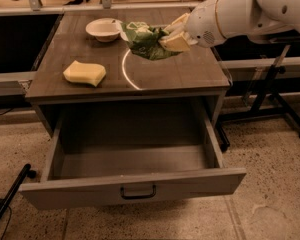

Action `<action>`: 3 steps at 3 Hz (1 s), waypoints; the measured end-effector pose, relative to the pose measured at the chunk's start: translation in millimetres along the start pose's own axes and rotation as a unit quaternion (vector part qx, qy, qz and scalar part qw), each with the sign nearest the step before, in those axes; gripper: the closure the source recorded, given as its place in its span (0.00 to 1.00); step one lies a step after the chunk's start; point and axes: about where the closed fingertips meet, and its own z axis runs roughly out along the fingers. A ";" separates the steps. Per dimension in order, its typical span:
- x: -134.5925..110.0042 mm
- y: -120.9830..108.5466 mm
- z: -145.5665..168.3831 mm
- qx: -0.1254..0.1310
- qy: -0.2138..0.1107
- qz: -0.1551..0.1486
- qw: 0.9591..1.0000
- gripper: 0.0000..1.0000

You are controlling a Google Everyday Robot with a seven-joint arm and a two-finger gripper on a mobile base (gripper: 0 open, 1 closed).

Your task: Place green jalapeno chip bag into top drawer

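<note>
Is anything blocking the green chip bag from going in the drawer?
Nothing visible does. The gripper holds the green jalapeno chip bag above the tabletop, and the top drawer stands pulled open below its front edge.

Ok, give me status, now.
Claw shut on green jalapeno chip bag, above tabletop. Top drawer open below. Sponge and bowl on tabletop, not in path.

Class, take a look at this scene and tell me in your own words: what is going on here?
A robot arm's gripper is shut on a green chip bag and holds it over the back of the table. Below, the top drawer is pulled wide open, and nothing can be seen inside it. The bag is not yet over the drawer. A yellow sponge and a white bowl sit on the table top, untouched.
</note>
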 end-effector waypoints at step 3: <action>15.6 112.5 11.0 -0.077 0.049 -0.013 0.996 1.00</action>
